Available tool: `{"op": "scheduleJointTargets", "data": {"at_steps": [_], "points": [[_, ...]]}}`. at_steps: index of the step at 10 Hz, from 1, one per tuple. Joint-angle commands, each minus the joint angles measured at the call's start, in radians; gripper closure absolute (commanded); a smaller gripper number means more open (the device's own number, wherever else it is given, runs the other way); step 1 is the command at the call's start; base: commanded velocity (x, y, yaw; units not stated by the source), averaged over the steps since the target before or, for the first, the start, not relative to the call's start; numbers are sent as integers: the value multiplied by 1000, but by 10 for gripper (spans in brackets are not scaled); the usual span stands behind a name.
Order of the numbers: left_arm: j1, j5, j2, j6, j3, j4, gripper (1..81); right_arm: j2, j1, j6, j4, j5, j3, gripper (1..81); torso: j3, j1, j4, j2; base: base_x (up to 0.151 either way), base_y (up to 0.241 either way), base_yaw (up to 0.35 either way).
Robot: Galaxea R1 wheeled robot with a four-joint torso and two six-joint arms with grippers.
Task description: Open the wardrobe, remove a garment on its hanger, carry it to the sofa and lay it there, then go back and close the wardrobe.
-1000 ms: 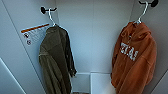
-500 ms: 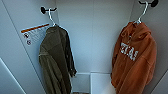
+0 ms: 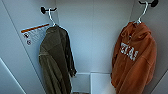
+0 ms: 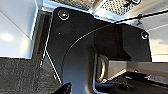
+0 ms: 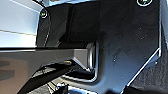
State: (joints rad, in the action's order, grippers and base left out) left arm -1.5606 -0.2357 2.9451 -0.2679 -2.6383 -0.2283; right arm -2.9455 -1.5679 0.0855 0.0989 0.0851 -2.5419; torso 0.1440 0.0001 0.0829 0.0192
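Observation:
I am looking into the open wardrobe [image 3: 100, 37], with its white back wall and white side walls in front of me. The garment [image 3: 135, 65], an orange hoodie with white letters on the chest, hangs at the right on a white hanger [image 3: 143, 12]. The hanger rests over a black hook [image 3: 150, 3] on the right side wall. The hoodie hangs straight down and nothing touches it.
A dark olive-green jacket [image 3: 56, 62] hangs at the left on its own white hanger from another black hook [image 3: 44, 10]. A label with an orange stripe [image 3: 35, 32] is stuck on the left wall. In the left wrist view, dark carpet [image 4: 20, 75] lies beside a white panel [image 4: 17, 25].

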Motion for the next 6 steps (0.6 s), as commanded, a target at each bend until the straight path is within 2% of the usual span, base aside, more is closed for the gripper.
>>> {"op": "scheduleJointTargets", "data": {"at_steps": [1,5,6], "points": [[24,47,-7,-5,3,-13,10,0,24,-4,1,-53,3,10,0,0,0,0,0,0,0],[55,49,-9,-8,-2,4,10,-5,24,-4,-2,-53,0,10,0,0,0,0,0,0,0],[82,70,-9,-8,3,21,10,-9,28,-4,-5,-53,-4,10,0,0,0,0,0,0,0]]}}
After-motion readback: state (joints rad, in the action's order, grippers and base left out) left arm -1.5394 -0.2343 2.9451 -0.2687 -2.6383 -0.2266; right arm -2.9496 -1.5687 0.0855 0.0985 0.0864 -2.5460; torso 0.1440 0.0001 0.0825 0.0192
